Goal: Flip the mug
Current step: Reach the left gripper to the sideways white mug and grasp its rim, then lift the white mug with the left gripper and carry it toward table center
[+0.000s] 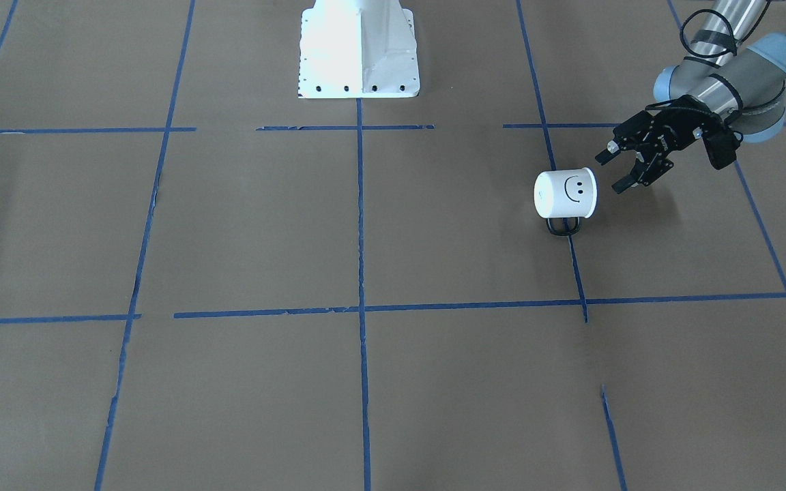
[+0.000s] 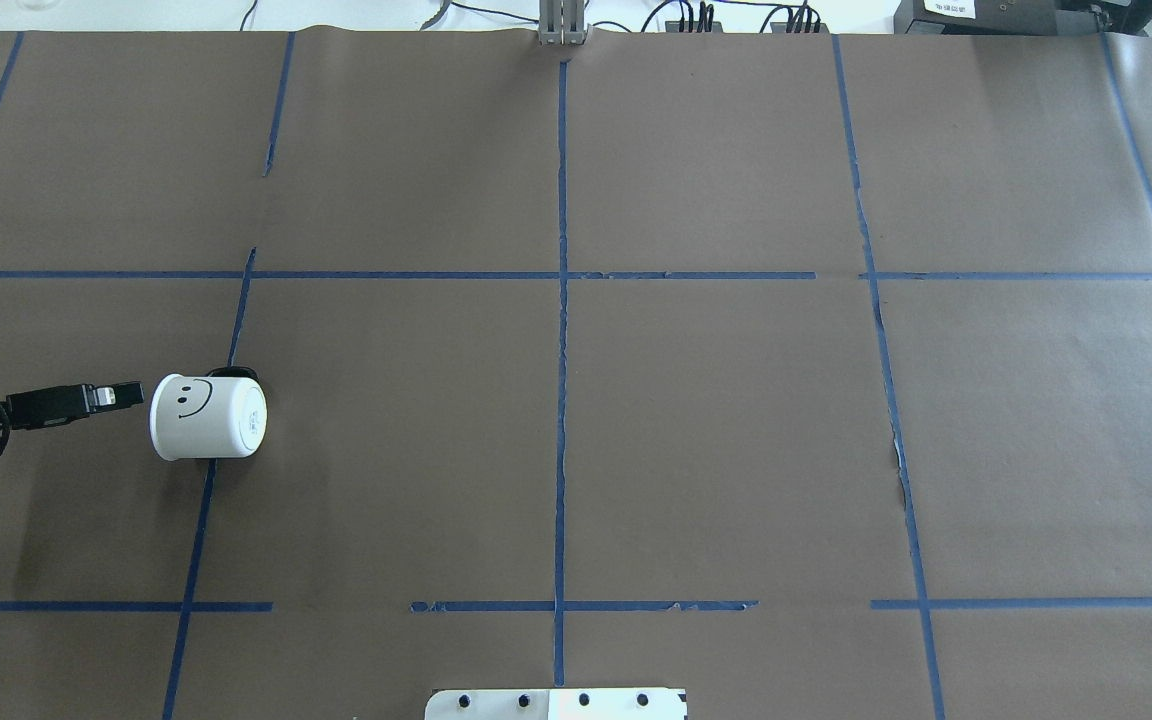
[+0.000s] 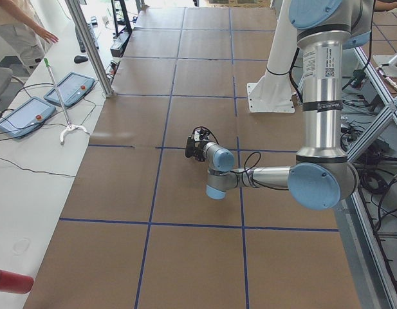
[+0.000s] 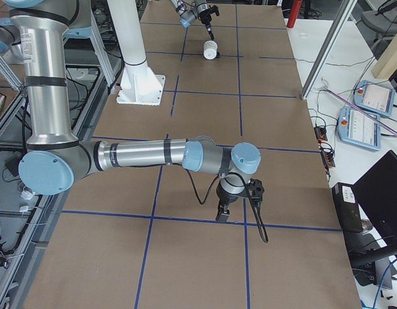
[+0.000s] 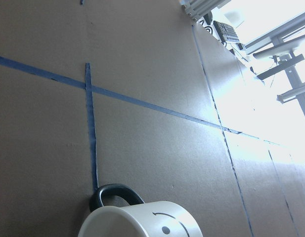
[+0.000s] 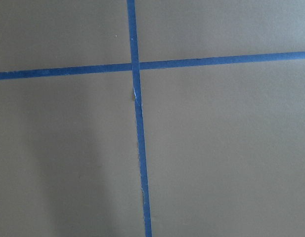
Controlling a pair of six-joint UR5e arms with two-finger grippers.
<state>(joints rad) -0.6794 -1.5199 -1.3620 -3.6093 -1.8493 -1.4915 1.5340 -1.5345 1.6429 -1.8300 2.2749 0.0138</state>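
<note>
The white mug (image 1: pixel 565 194) with a black smiley face lies on its side on the brown paper, its black loop handle (image 1: pixel 563 227) resting on the table. It also shows in the overhead view (image 2: pixel 208 416), the right side view (image 4: pixel 211 49) and the left wrist view (image 5: pixel 142 221). My left gripper (image 1: pixel 613 172) is open and empty, a short gap from one end of the mug, pointing at it; it enters the overhead view at the left edge (image 2: pixel 116 396). My right gripper (image 4: pixel 225 215) shows only in the right side view, pointing down over a tape line; I cannot tell if it is open or shut.
The white robot pedestal (image 1: pixel 359 48) stands at the table's robot-side edge. Blue tape lines (image 2: pixel 562 300) grid the brown paper. Operator consoles (image 4: pixel 369 116) and a metal post (image 3: pixel 89 45) stand along the far side of the table.
</note>
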